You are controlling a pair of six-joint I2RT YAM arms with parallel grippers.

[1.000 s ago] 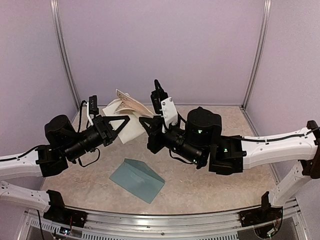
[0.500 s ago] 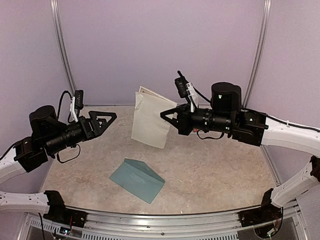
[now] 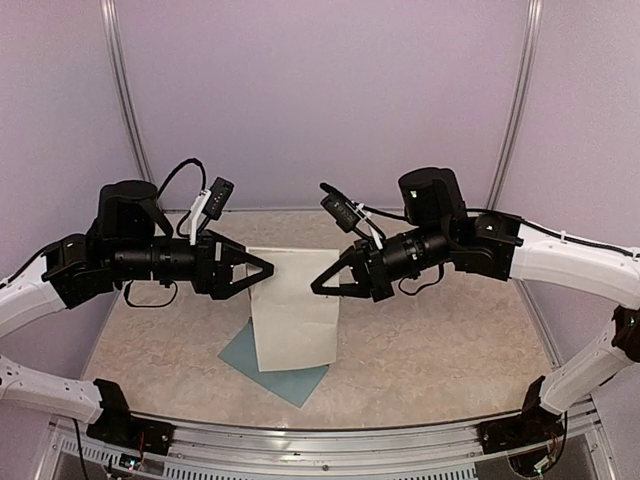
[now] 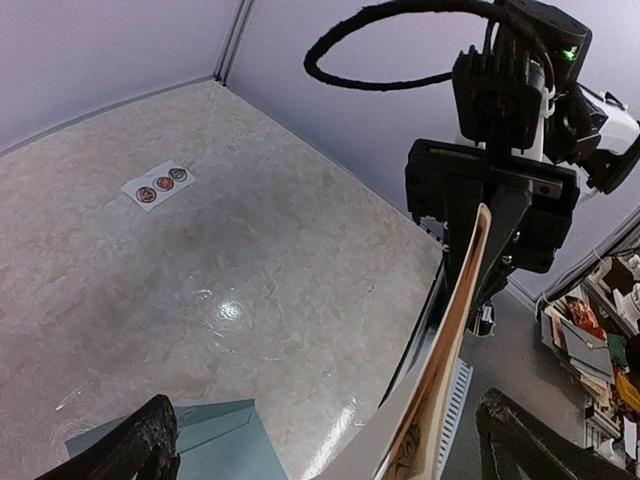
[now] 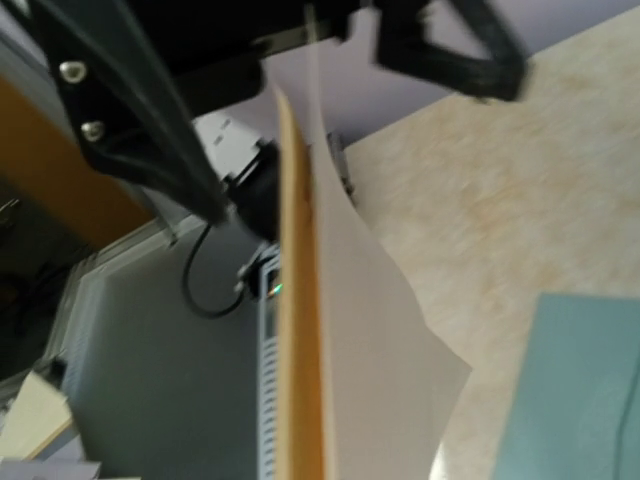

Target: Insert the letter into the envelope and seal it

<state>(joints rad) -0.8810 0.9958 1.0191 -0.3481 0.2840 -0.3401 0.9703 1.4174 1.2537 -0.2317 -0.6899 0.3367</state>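
Observation:
The letter [image 3: 293,315] hangs in mid-air at the centre, folded, with its plain white back toward the top camera. My right gripper [image 3: 316,288] is shut on the letter's upper right corner. My left gripper [image 3: 262,275] is open at the upper left edge. In the left wrist view the letter [image 4: 450,340] runs edge-on between the spread fingers [image 4: 150,445] of my left gripper [image 4: 335,440] without being pinched. The teal envelope [image 3: 238,352] lies flat on the table, partly hidden under the hanging sheet. In the right wrist view the letter [image 5: 300,330] fills the middle and hides my own fingers.
A white strip of round stickers [image 4: 160,184] lies on the table toward the back. The envelope [image 5: 580,390] shows at the lower right of the right wrist view. The purple booth walls [image 3: 320,100] close in the back and sides.
The right gripper carried the letter down from the back to the centre, over the envelope. The left gripper let go, opened, and came back in around the letter's left edge.

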